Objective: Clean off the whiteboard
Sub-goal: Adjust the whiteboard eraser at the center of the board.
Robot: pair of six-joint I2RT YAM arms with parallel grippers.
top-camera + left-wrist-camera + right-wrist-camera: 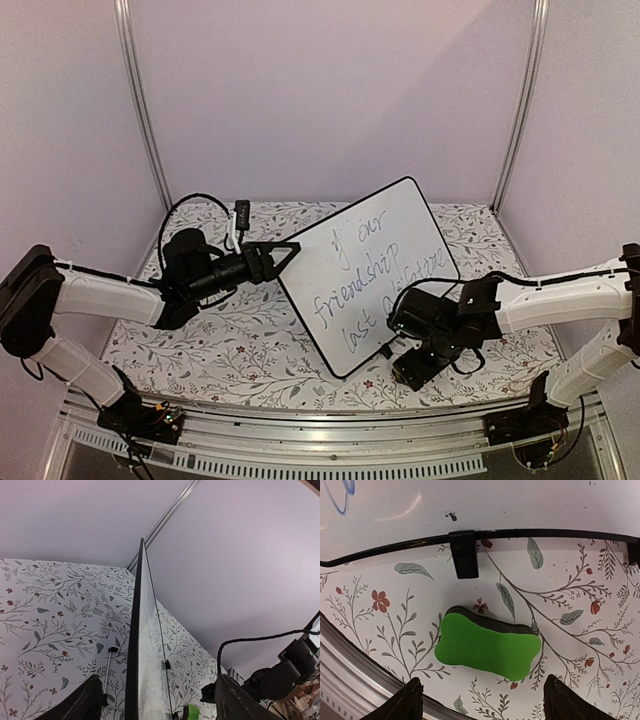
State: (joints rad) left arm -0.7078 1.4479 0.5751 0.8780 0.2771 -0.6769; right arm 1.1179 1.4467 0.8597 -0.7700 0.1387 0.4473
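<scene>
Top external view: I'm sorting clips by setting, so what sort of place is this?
Probably a robot test booth: plain lilac walls, metal corner posts, and two arms bolted to a floral-covered table.

High rear view; both wrist views near whiteboard (pixel 372 262)

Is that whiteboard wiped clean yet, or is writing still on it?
Still written on. The whiteboard carries dark handwritten lines across its face in the top view; the green eraser lies on the tablecloth beside its rim.
</scene>
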